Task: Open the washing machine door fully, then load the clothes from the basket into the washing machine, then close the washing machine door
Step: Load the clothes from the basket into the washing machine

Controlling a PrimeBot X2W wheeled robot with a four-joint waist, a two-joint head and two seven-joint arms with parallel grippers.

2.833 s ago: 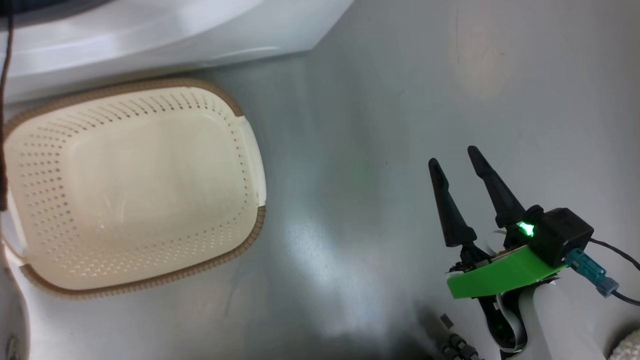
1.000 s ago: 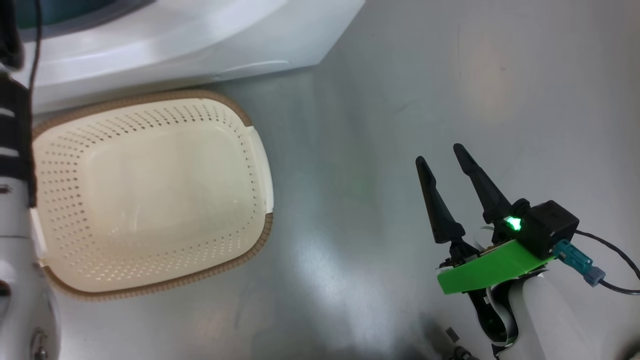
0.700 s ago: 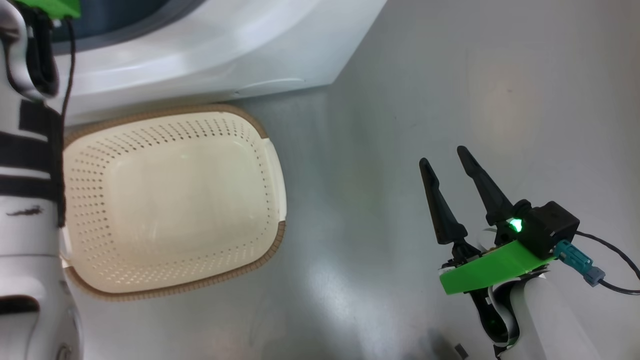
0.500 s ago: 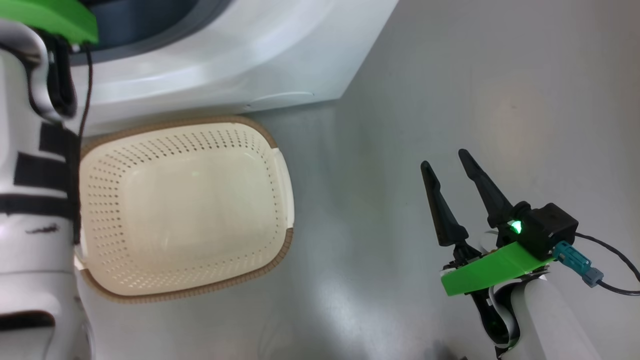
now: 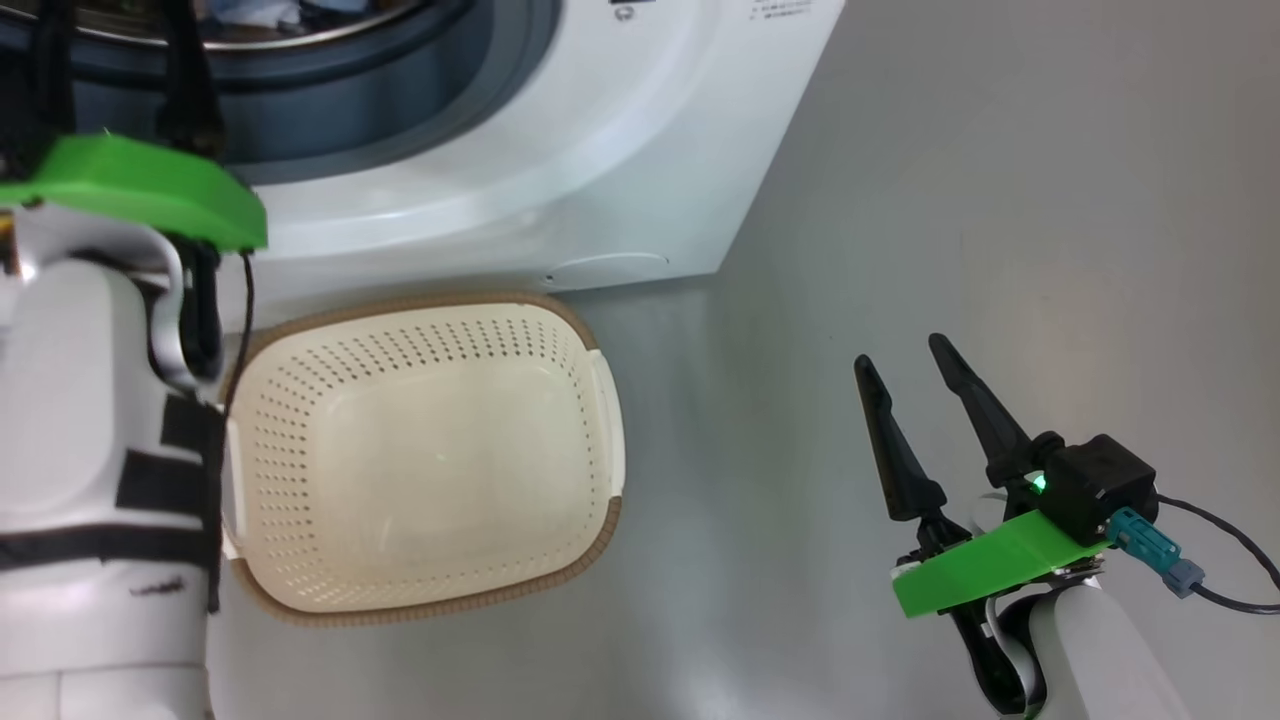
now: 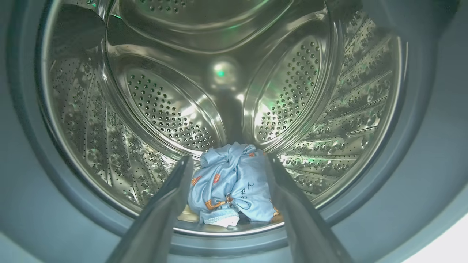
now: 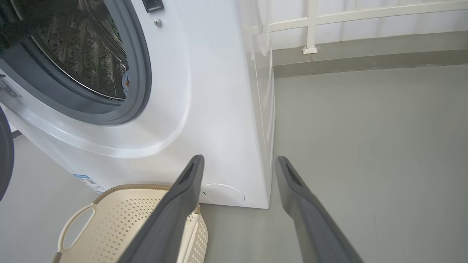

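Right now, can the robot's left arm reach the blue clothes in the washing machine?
Probably yes. The left gripper is open and aimed straight at the clothes in the drum, with nothing between them.

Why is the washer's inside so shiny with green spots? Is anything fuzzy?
Left wrist view: the steel drum mirrors light, with green glints; the left gripper looks blurred up close. Head view: soft glare on the floor, a green lamp glowing behind the right gripper.

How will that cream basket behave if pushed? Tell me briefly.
Probably light: the basket sits empty, with thin perforated walls. It would likely slide rather than tip, being low and wide on the glossy floor. Moulded plastic should hold its shape.
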